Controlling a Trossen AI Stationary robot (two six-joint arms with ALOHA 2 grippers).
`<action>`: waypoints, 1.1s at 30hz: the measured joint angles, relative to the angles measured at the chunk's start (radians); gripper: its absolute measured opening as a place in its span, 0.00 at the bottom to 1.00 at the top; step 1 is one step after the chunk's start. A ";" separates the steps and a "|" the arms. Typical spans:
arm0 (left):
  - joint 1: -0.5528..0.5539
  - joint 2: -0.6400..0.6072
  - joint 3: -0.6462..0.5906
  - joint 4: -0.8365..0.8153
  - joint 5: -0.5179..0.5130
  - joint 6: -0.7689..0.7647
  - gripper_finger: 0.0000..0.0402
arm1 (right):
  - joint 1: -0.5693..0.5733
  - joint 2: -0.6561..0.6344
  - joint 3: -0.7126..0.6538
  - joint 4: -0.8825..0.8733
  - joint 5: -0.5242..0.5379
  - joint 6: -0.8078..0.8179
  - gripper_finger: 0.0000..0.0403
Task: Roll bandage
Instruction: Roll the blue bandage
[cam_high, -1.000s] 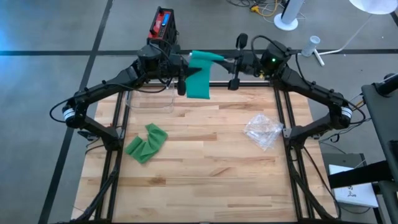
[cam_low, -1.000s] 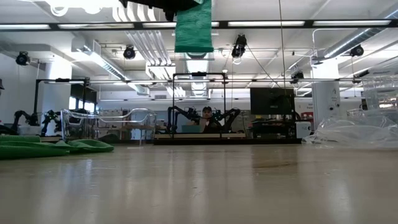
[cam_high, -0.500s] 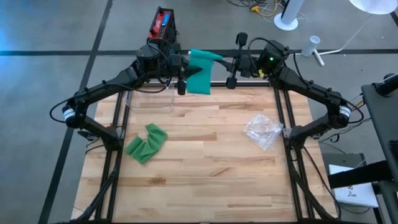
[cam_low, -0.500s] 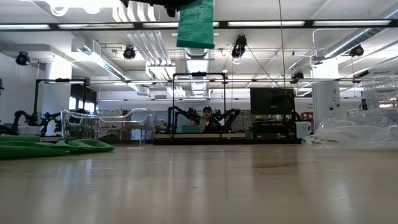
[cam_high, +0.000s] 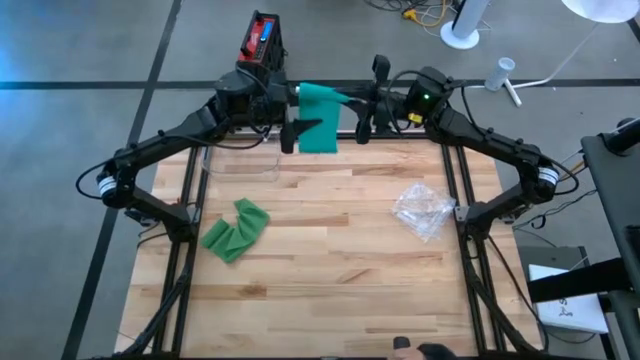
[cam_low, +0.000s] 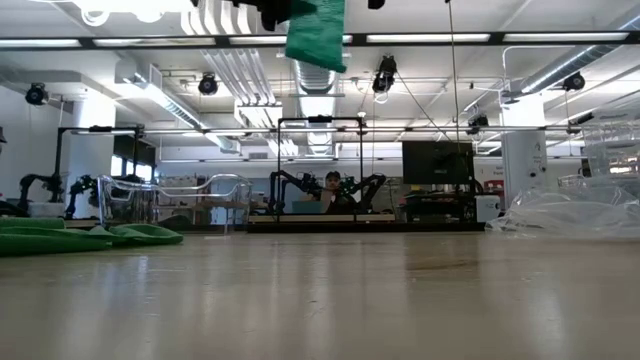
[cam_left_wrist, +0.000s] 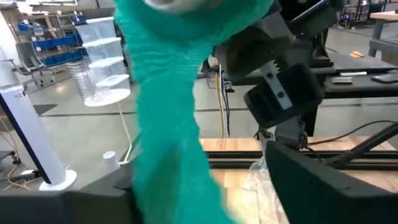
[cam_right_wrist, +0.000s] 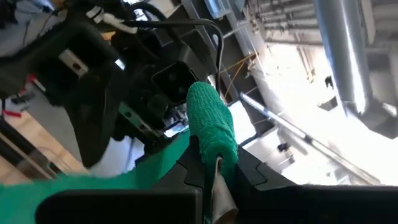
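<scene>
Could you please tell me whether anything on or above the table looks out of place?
Nothing is spilled or damaged, but a second green fabric bandage lies crumpled and unrolled near the wooden table's left edge, and a crinkled clear plastic wrapper lies loose near its right edge.

**Bandage high over the table**

I see a green bandage (cam_low: 317, 35) hanging from the top edge, dark arm parts above it. On the table (cam_low: 330, 300), green cloth (cam_low: 85, 236) lies far left and clear plastic (cam_low: 575, 212) far right. A person (cam_low: 333, 190) sits in the room behind.
</scene>
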 joint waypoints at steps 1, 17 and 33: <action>0.000 -0.007 0.000 -0.006 0.000 -0.001 0.67 | 0.002 0.000 0.000 0.000 0.000 -0.021 0.05; 0.014 -0.161 0.068 -0.260 -0.101 0.068 0.86 | 0.007 -0.001 -0.003 -0.134 -0.079 -0.310 0.05; 0.011 0.025 0.135 -0.252 0.125 -0.035 0.83 | 0.033 0.000 -0.003 -0.267 -0.069 -0.703 0.05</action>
